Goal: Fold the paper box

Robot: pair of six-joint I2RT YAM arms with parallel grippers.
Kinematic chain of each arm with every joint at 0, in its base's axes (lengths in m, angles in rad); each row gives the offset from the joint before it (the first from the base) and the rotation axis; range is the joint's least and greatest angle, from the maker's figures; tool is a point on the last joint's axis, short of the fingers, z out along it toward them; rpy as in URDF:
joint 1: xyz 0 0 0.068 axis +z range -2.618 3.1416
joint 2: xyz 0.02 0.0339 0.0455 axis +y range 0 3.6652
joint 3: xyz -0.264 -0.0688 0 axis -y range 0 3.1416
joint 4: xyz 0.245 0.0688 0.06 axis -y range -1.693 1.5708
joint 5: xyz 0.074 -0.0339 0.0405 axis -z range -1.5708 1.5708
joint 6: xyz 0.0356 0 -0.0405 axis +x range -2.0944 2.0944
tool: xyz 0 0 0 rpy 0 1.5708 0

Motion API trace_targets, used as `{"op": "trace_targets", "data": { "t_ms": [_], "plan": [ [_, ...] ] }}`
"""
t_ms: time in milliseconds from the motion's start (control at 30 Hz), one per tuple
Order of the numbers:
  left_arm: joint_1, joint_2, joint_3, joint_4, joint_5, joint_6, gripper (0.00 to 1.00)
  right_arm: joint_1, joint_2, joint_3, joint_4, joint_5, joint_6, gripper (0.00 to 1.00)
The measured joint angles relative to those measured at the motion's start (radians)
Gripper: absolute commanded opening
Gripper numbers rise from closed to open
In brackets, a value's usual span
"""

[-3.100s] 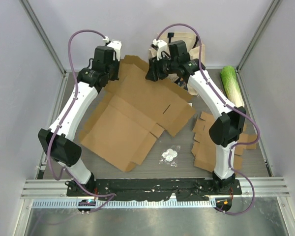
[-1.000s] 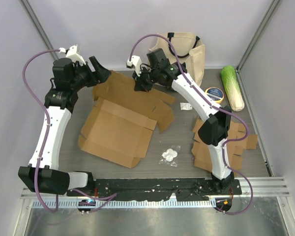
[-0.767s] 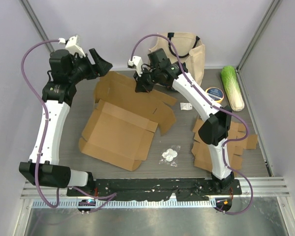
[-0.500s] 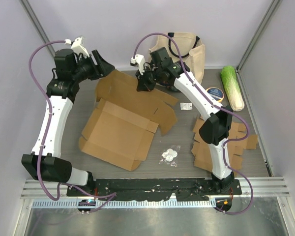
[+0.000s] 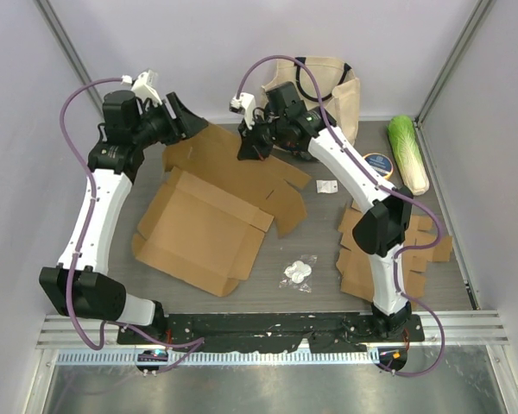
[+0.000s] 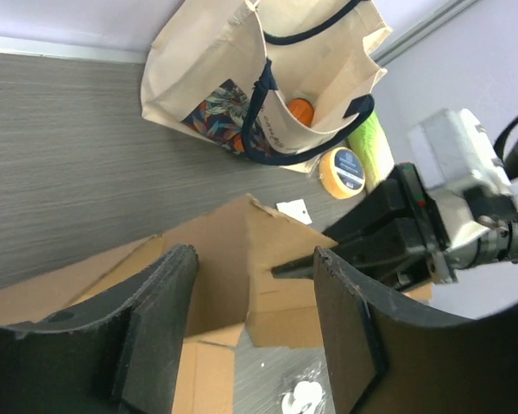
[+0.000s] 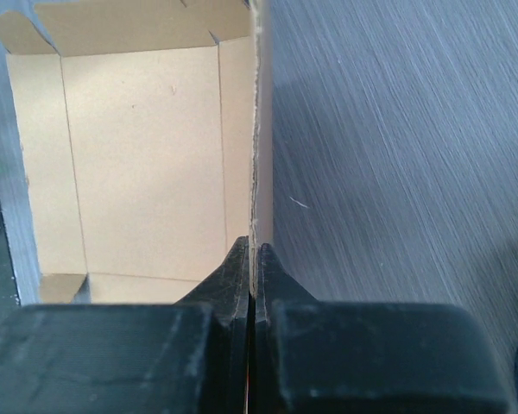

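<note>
Right gripper (image 7: 252, 252): jaws pinched shut on the thin edge of a raised panel of the box (image 5: 209, 226), the cardboard running straight out from between the fingertips in the right wrist view, with the box's pale inner faces to its left and bare table (image 7: 397, 147) to its right. From above, this grip sits at the far edge of the box, near mid-table. Left gripper (image 5: 190, 125): fingers (image 6: 160, 323) spread wide and clamping nothing; it is at the box's far left corner, and the left wrist view shows a peaked brown flap between the two fingers, though contact with it cannot be told. The box is an unfolded brown blank lying left of centre, its near part flat on the table with low side flaps turned up, its far panels lifted towards the two grippers. Beyond it, against the back wall, stands a cream bag (image 5: 332, 82) with dark handles. A roll of tape (image 5: 377, 163) lies just right of the bag and a green cabbage (image 5: 409, 152) lies farther right. A small white tag (image 5: 326, 186) rests near the box's right flap. A clear packet (image 5: 299, 272) lies near the front, and a pile of spare blanks (image 5: 419, 250) occupies the right side.
</note>
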Motion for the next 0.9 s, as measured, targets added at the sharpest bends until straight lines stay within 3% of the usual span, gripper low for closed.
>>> {"op": "trace_targets", "data": {
  "t_ms": [167,433,633,700,900],
  "plan": [
    [-0.004,0.000,-0.092,0.098,0.036,-0.098,0.54,0.010,-0.071,-0.064,0.059,-0.026,0.048,0.01],
    [-0.046,-0.004,-0.188,0.259,0.025,-0.218,0.65,0.019,-0.091,-0.097,0.072,-0.033,0.129,0.01],
    [-0.071,-0.104,-0.238,0.205,-0.028,-0.198,0.72,0.021,-0.102,-0.122,0.116,-0.034,0.157,0.01],
    [-0.076,-0.173,-0.253,0.130,-0.080,-0.151,0.66,0.025,-0.103,-0.122,0.119,-0.031,0.161,0.01],
    [-0.079,-0.360,-0.300,-0.060,-0.234,-0.023,0.36,0.029,-0.104,-0.122,0.101,-0.008,0.157,0.01]
  ]
}}
